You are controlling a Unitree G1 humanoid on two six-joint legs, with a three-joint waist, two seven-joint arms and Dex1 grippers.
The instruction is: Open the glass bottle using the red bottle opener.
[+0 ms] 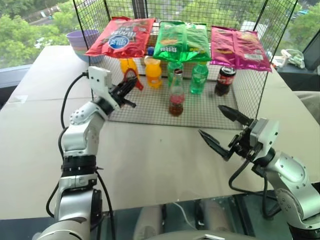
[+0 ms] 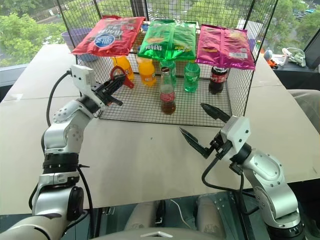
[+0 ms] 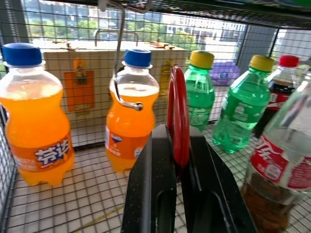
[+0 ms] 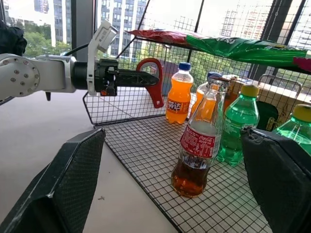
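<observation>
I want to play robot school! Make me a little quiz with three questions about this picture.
1. True or false: the left gripper has its fingers shut on the red bottle opener.
2. Where does the glass bottle stand? A: on the wire rack floor, in front of the green bottles. B: lying on the table. C: in the right gripper.
3. Fill the gap: the right gripper's fingers are ____ and hold nothing.

Key: 1 true; 2 A; 3 open.
</observation>
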